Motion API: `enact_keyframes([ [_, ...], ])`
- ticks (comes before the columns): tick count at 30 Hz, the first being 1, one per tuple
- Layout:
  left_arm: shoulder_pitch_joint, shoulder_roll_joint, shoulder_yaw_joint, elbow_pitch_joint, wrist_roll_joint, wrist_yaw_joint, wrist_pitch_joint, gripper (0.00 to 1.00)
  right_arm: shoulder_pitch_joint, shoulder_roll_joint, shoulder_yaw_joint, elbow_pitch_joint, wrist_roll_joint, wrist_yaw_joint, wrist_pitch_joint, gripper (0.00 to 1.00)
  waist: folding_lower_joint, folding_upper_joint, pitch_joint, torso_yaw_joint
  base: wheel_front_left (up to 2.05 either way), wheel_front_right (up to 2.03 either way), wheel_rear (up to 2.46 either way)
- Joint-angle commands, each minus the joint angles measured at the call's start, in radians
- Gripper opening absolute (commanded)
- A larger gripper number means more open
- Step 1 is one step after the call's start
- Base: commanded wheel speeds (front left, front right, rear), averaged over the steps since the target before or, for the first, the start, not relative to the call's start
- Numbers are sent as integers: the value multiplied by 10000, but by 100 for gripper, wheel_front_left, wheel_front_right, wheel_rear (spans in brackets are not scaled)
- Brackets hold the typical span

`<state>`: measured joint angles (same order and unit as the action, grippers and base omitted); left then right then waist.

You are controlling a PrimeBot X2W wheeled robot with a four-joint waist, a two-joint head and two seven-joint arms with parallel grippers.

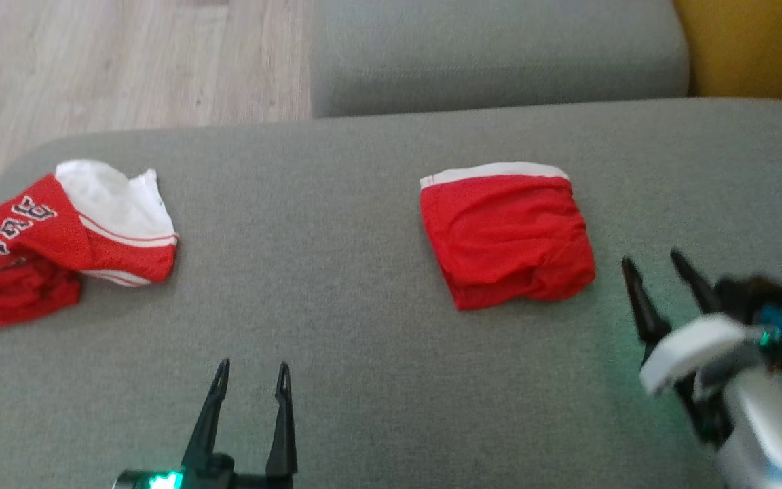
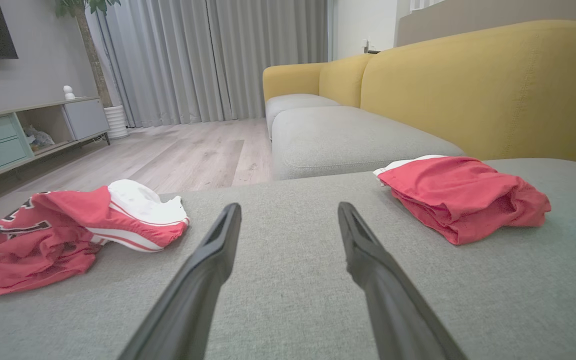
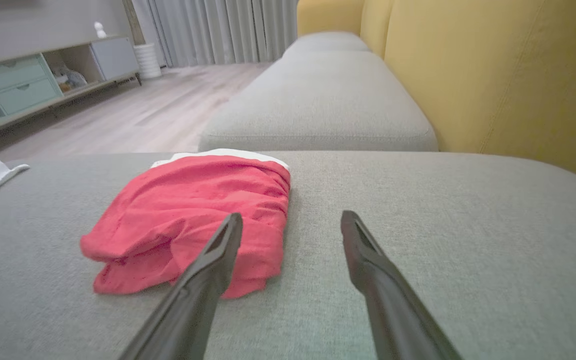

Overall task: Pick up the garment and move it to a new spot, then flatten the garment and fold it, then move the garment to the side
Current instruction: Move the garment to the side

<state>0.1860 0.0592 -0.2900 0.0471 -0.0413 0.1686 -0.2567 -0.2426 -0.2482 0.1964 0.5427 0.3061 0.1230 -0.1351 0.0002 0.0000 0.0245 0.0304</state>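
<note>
Grey seat (image 1: 364,204), yellow backrest (image 2: 468,85) — wooden floor (image 1: 92,61) beyond.

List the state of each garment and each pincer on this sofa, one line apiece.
red garment, folded into a compact packet, white band at its far edge, lying on the grey cushion.
red-and-white jersey, crumpled in a heap near the cushion's left edge, not folded.
left pincer, open, empty, above bare cushion.
right pincer, open, empty, just right of the red garment, not gripping it.

Red garment (image 1: 506,238), folded compact, white band showing, on grey cushion (image 1: 337,326)
</note>
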Motion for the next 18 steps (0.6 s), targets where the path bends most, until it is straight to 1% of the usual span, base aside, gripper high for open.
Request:
enact_keyframes([
  [1,-605,-87,238,-401,67,134,-51,100,-799,-316,275,75,421,77,411,100,-2,0,426,172,0,0,0],
  [4,-926,-87,95,-478,-2,226,-51,100,-1735,-636,560,770,1114,77,1066,100,-2,0,846,346,0,0,0],
  [8,-1365,-88,-142,-578,-61,328,-51,100,-2730,-793,755,1609,2029,77,1455,100,-2,0,1464,591,0,0,0],
  [10,-1477,-88,-191,-592,-93,361,-51,100,-2922,-801,907,1804,2189,77,1579,100,-2,0,1611,640,0,0,0],
  [12,-1688,-88,-265,-616,-127,409,-51,100,-3273,-677,1129,2159,2638,77,1726,100,-2,0,1881,701,0,0,0],
  [13,-1778,-88,-290,-616,-132,424,-51,100,-3406,-521,1209,2290,3026,77,1812,96,-2,0,1988,713,0,0,0],
  [14,-1858,-88,-315,-602,-134,430,-51,100,-3518,-390,1262,2435,3419,77,1912,85,-2,0,2075,721,0,0,0],
  [15,-1936,-88,-334,-587,-143,432,-51,100,-3621,-326,1359,2577,3702,77,1997,70,-2,0,2157,728,0,0,0],
  [17,-2080,-88,-360,-525,-181,420,-51,100,-3782,-312,1657,2837,4009,77,2045,37,-2,0,2263,737,0,0,0],
  [18,-2143,-88,-364,-497,-198,414,-51,100,-3833,-304,1876,2886,4121,77,2028,2,-2,0,2293,734,0,0,0],
])
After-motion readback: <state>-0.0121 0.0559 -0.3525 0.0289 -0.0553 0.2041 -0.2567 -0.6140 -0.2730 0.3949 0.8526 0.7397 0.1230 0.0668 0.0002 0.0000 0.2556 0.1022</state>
